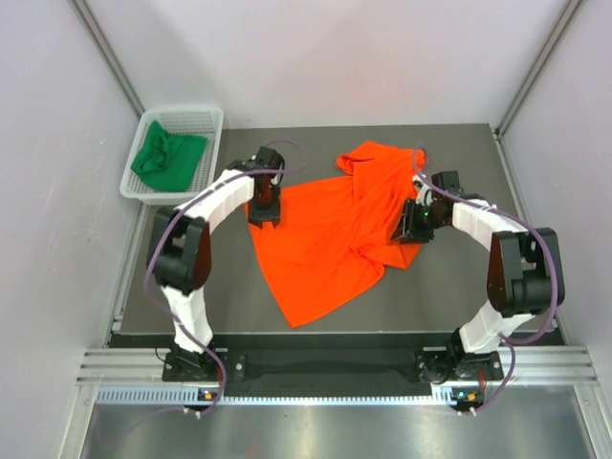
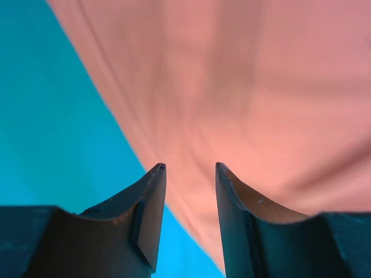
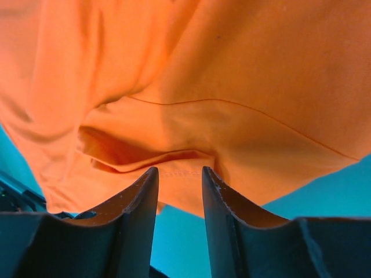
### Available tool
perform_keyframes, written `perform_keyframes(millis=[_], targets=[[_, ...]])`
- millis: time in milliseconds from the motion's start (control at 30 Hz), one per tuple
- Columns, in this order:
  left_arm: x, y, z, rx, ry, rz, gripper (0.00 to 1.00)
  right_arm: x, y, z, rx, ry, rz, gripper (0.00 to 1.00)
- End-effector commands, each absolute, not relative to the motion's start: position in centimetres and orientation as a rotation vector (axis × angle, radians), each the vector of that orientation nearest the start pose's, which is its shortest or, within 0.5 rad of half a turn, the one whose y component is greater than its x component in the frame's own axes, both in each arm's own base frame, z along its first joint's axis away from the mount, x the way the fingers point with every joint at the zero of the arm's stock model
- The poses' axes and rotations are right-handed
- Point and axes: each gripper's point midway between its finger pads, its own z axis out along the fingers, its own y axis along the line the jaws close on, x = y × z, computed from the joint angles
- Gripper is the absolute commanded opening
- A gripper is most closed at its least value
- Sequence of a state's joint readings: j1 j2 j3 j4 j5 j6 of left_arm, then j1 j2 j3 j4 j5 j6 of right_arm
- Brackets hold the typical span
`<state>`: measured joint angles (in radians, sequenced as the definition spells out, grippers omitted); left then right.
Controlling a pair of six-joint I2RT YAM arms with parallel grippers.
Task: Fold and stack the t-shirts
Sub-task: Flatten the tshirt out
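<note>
The orange t-shirt (image 1: 325, 249) lies nearest me, spread and rumpled across the middle of the table (image 1: 459, 287). My left jaws stand apart over its left edge, with a clear gap between them. My right jaws are narrower but also apart, and sit at a folded hem on its right side. Far left, the green t-shirt (image 1: 167, 158) lies bunched in the white basket (image 1: 182, 113).
</note>
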<state>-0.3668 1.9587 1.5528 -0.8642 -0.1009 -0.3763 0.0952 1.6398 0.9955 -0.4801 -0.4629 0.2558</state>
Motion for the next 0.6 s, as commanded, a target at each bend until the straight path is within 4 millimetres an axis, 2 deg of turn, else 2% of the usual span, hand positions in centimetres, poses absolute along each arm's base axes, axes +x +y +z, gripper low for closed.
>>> perform_keyframes(millis=[0,100,300,367,500,533,567], targets=[[34.0,-16.2,11.3,-0.044,2.73,-0.183,0.45,32.9,11.7,5.4,0.009,2.671,0.71,0.37],[30.8,-16.0,11.4,-0.094,2.745,-0.237,0.45,32.8,11.8,4.9,0.007,2.68,0.715,0.4],[27.7,-15.0,11.4,-0.137,2.748,-0.266,0.45,32.8,11.8,3.6,0.013,2.712,0.717,0.43],[27.4,-14.9,11.4,-0.153,2.748,-0.272,0.45,32.7,11.9,3.2,0.013,2.722,0.728,0.42],[27.0,-15.3,12.5,-0.154,2.724,-0.327,0.45,32.4,12.9,3.8,-0.009,2.702,0.772,0.36],[27.1,-15.3,12.7,-0.152,2.719,-0.327,0.45,32.2,13.1,4.0,-0.014,2.699,0.782,0.33],[27.2,-15.3,12.9,-0.146,2.715,-0.326,0.45,31.8,13.2,4.0,-0.015,2.702,0.792,0.26]])
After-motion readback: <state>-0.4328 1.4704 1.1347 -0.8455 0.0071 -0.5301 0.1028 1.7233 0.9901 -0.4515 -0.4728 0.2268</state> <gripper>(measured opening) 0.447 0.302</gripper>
